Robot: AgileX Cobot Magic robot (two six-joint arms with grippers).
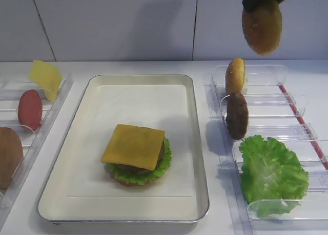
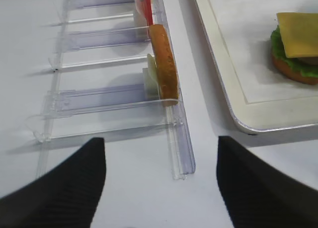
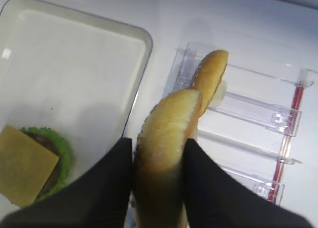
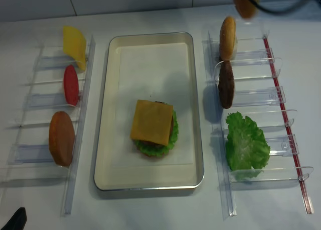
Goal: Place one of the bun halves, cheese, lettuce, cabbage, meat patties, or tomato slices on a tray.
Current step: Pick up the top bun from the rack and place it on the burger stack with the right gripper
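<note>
You have three bun halves: one golden, sesame-speckled bun top point(image 3: 166, 138) clamped edge-up in the right claw point(image 3: 158, 161); left claw point(image 2: 161, 181) spread wide, empty

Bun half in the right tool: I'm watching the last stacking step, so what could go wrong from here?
The right tool pinches the bun half on edge, high above the rack; it may land tilted or roll off. The cheese on the stack sits skewed, overhanging the lettuce, so a hard drop could shift it on the tray.
</note>
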